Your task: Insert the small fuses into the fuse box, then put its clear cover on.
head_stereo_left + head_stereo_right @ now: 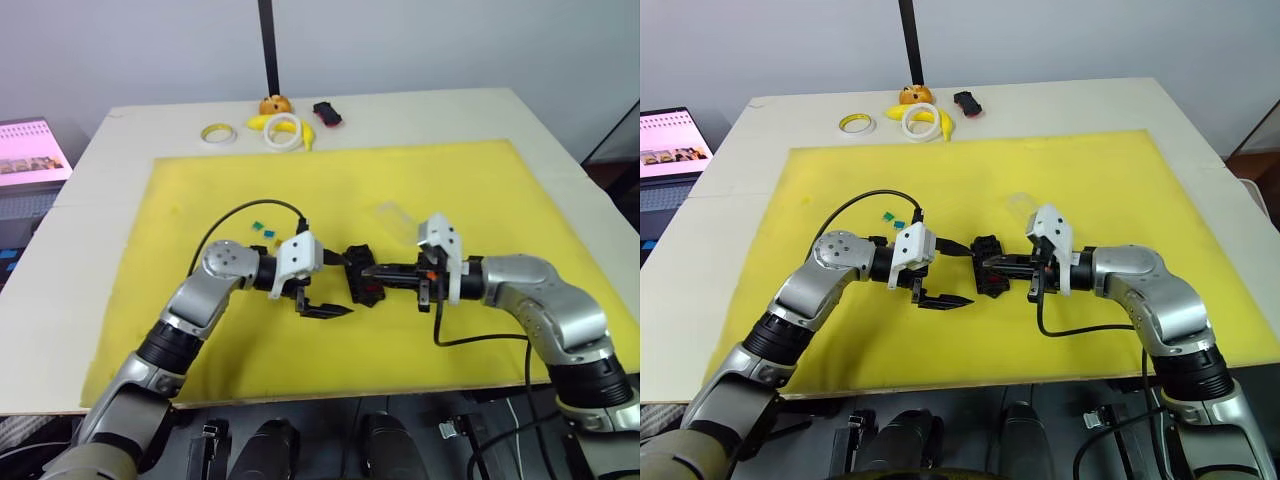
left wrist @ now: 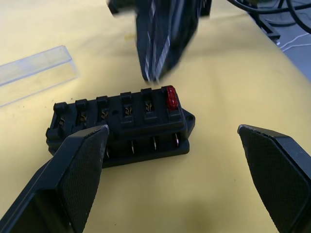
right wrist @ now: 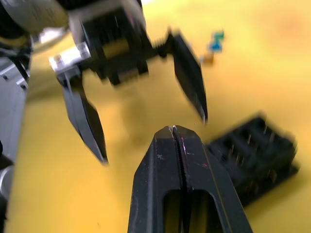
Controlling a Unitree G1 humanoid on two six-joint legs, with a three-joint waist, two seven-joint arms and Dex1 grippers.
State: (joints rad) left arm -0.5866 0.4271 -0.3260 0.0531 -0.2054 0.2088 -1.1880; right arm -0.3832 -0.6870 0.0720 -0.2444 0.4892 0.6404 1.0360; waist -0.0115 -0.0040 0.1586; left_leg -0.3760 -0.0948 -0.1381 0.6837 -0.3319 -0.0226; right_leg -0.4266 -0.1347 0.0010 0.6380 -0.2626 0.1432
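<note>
Yellow mat (image 1: 460, 200) spread over a pale table (image 1: 80, 200). Fuse box (image 2: 121, 124): black slotted block, lying on the mat near its middle, between the two grippers; one red fuse (image 2: 171, 97) seated in an end slot, the remaining visible slots bare. Left gripper (image 1: 330, 285): fingers spread wide apart, holding nothing, one finger (image 2: 73, 179) close beside the box's end and the other well off to its side, the box lying just ahead of the gap. Right gripper (image 3: 173, 130): fingers pressed together tip to tip, nothing visible between them, tips poised just above the box near the red fuse's end. Clear cover (image 2: 34, 73): transparent rectangular lid, flat on the mat just beyond the box, apart from it. Loose small fuses (image 1: 264, 228): a few teal and one orange, on the mat behind the left gripper, well apart from the box. At the table's far edge, off the mat: yellow tape ring (image 1: 217, 133), white ring (image 1: 284, 131), orange rounded object (image 1: 273, 103), black-and-red object (image 1: 327, 112). Laptop screen (image 1: 30, 150) at the left margin.
</note>
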